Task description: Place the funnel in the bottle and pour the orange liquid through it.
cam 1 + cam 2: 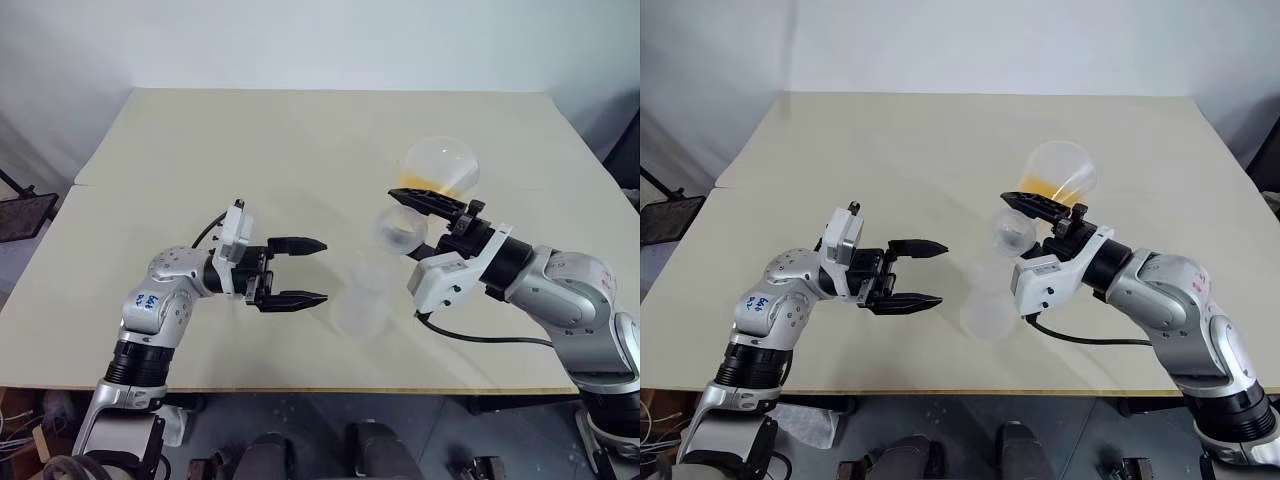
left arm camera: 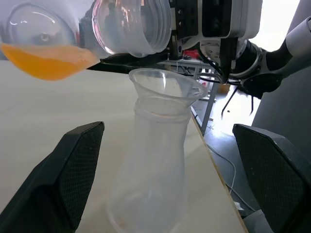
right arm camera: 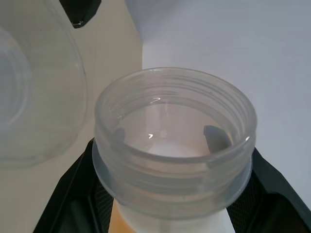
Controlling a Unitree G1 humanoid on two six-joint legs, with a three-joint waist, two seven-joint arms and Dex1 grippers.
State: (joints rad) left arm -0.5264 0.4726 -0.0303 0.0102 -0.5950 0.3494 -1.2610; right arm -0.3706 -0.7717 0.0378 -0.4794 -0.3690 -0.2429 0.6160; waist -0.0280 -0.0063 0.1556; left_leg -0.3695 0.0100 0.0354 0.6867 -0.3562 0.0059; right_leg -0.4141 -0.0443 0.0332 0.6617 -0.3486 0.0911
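The bottle (image 1: 360, 305), clear and with no liquid in it, stands on the table near the front edge. The clear funnel (image 2: 165, 90) sits in its neck. My left gripper (image 1: 310, 271) is open just to the bottle's left, its fingers level and pointing at the bottle without touching it. My right gripper (image 1: 408, 208) is shut on the neck of a second clear flask (image 1: 440, 165). That flask is lifted and tipped, with its mouth (image 3: 175, 141) just above the funnel. The orange liquid (image 2: 46, 60) is pooled in the flask's body. No stream shows.
The beige table (image 1: 300, 140) stretches far behind and to both sides, with a seam along its left part. A black cable (image 1: 480, 335) hangs from my right wrist near the front edge. A dark stand (image 1: 22, 215) sits off the table's left side.
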